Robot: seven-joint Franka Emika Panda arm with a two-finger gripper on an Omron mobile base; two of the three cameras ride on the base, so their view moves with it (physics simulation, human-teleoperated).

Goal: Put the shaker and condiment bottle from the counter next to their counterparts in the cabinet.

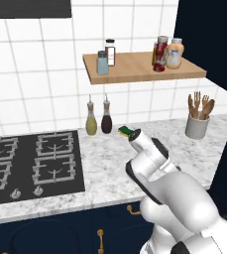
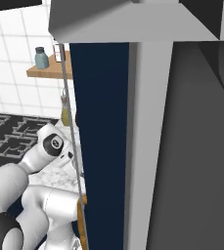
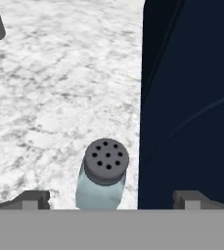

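I have the pincer (image 3: 111, 199) released, its tips spread wide at the bottom of the hand view, with the shaker (image 3: 102, 181) standing upright between them on the counter (image 3: 50, 97), low centre of frame. It sits just beside a dark blue panel (image 3: 189, 97) on the right. My worry: the right tip clips that panel while closing, skews, and tips the shaker.

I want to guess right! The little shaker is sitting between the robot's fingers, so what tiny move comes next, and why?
Probably close the hand on the shaker. In the hand view it stands upright on the counter between the open fingertips, close beside a dark blue panel. Nothing grips it yet, so squeezing comes before lifting.
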